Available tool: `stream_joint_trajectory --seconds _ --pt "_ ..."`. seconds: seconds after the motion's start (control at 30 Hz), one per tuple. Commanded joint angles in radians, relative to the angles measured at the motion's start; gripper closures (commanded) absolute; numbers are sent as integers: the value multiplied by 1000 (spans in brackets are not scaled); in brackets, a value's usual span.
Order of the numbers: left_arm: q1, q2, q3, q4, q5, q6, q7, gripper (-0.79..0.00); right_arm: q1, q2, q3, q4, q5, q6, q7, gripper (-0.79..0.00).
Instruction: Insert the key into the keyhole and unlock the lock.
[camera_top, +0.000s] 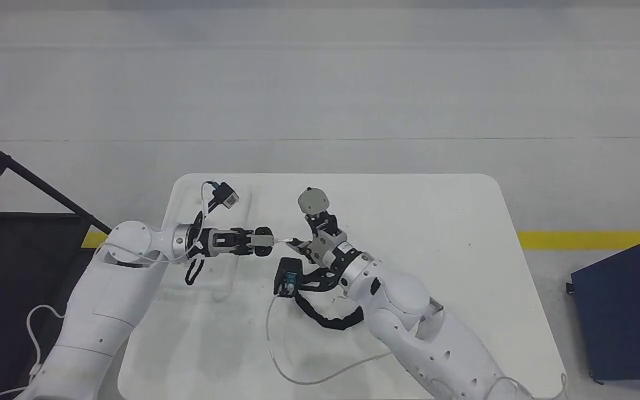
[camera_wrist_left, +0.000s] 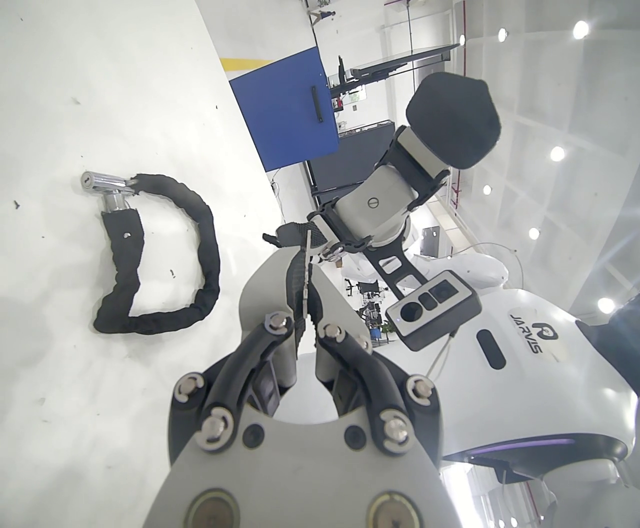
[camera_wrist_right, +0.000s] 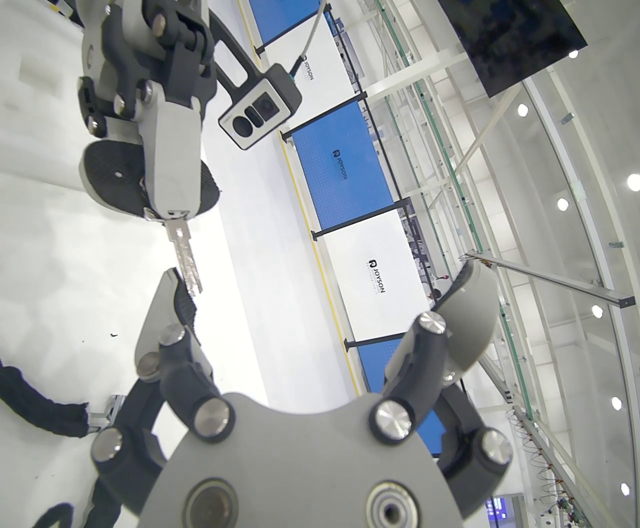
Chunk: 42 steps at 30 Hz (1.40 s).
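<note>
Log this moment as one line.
left gripper: shut on key | right gripper: open, key tip beside one finger | chain lock: on table, keyhole empty

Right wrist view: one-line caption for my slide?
Left pincer holds the key, blade pointing toward the open right pincer.

1. White desk (camera_top: 470, 230) with rounded corners stands on a pale grey floor (camera_top: 320, 80).
2. Yellow floor line (camera_top: 578, 240) shows on both sides of the desk.
3. Blue cabinet (camera_top: 608, 315) stands on the floor beside the desk, apart from it.
4. Black pole (camera_top: 50, 195) slants above a dark mat (camera_top: 40, 250).
5. Small dark specks (camera_wrist_left: 75, 101) lie scattered on the desk surface.
6. Blue and white barrier panels (camera_wrist_right: 345, 170) form a row; ceiling lights (camera_wrist_right: 562, 204) are lit.
</note>
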Motion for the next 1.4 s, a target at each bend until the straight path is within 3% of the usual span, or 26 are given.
stream_joint_trajectory --seconds 0.0,0.5,1.37 --pt "1 0 0 -1 2 0 0 0 -4 -1 5 -2 0 2 0 -785" --pt "-6 2 -16 7 -2 -17 30 0 -11 -10 20 -1 -20 -58 3 -785" --pt "-5 4 13 -1 112 -40 65 0 -19 -31 38 13 -37 -56 6 -785"
